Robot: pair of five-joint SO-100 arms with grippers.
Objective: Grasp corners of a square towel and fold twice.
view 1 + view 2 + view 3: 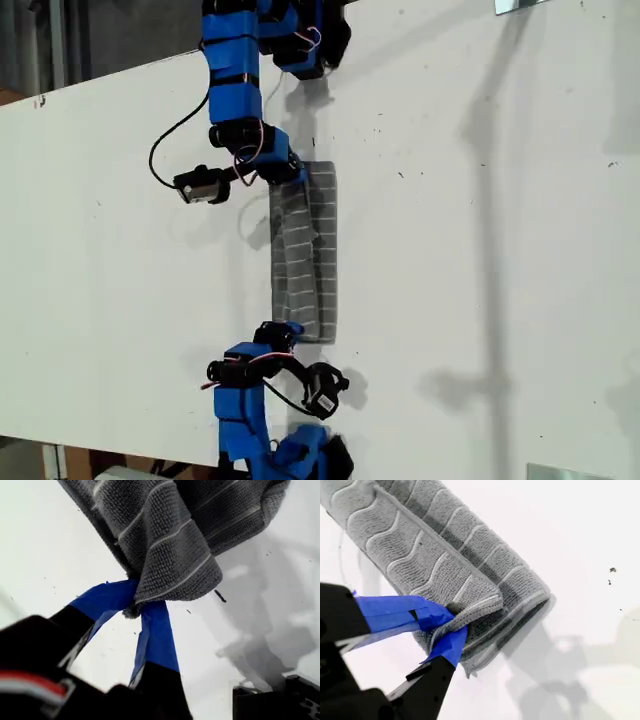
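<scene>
The towel (305,250) lay folded in a narrow strip on the white table (480,260), stretched between both grippers. My first gripper (136,605) was clamped on one corner, my second gripper (451,625) pinched another corner.

Our towel (305,255) is dark grey, crossed by thin pale stripes that run evenly spaced across its looped weave; in the second wrist view one face of it carries pale wavy lines instead of straight ones. The table (480,260) beneath the towel is plain white, marked with a few small dark specks and soft grey shadows. My first gripper (136,606) has bright blue tape on its fingertips over black plastic, and my second gripper (451,622) is blue-tipped and black likewise. Both arms beside the towel are blue with black motors and black and red wires.
</scene>
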